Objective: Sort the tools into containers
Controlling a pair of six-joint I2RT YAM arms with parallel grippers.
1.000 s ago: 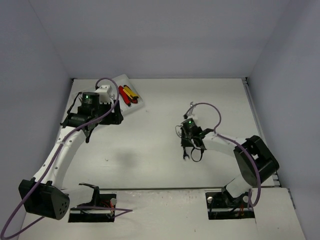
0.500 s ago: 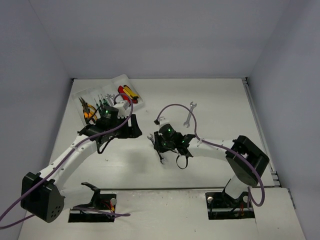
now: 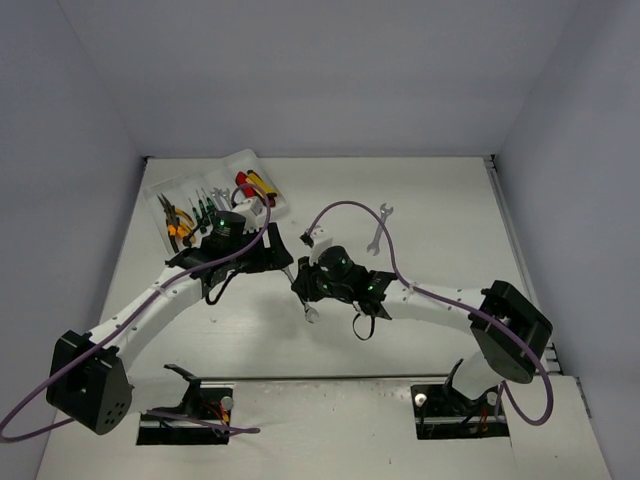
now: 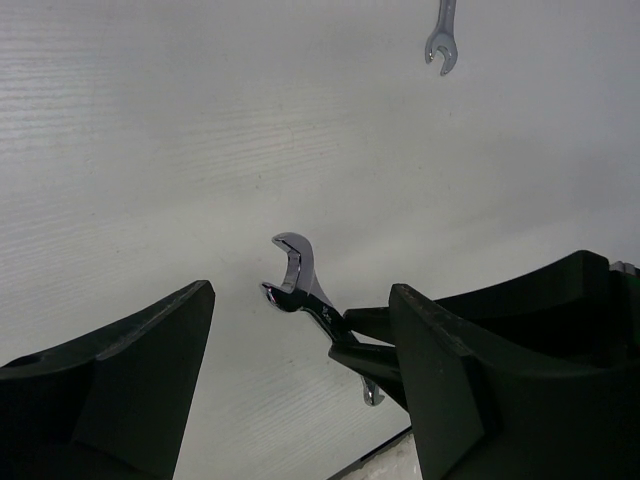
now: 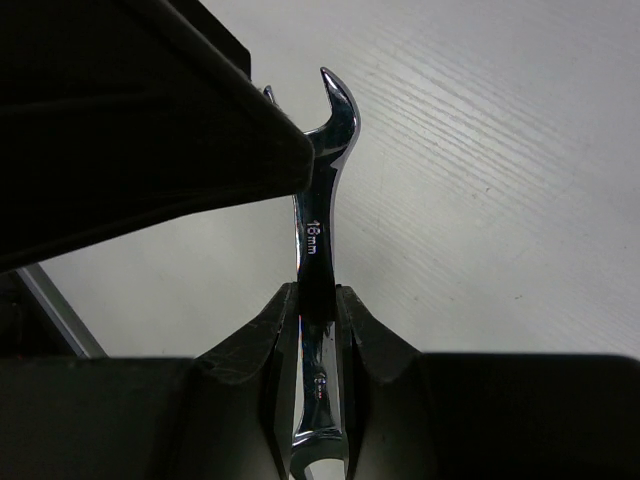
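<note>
My right gripper (image 5: pixel 316 295) is shut on a silver 16 mm wrench (image 5: pixel 322 190) and holds it mid-table, above the surface (image 3: pixel 303 290). In the left wrist view the wrench's open head (image 4: pixel 297 278) sticks out of the right gripper's dark fingers, in the gap ahead of my left gripper (image 4: pixel 300 300), which is open and empty. The left gripper (image 3: pixel 280 258) hangs just left of the right one. A second silver wrench (image 3: pixel 380 228) lies on the table at the right. The white tray (image 3: pixel 278 208) at the back left holds orange pliers (image 3: pixel 176 220), green screwdrivers (image 3: pixel 205 205) and red and yellow knives (image 3: pixel 250 183).
The second wrench also shows at the top of the left wrist view (image 4: pixel 443 45). One black finger of the left gripper (image 5: pixel 150 120) fills the upper left of the right wrist view, close to the held wrench. Grey walls enclose the table on three sides.
The left arm swung from the tray toward mid-table, uncovering the tray. The right gripper carried the wrench left to meet it. The second wrench, first hidden, now shows.
</note>
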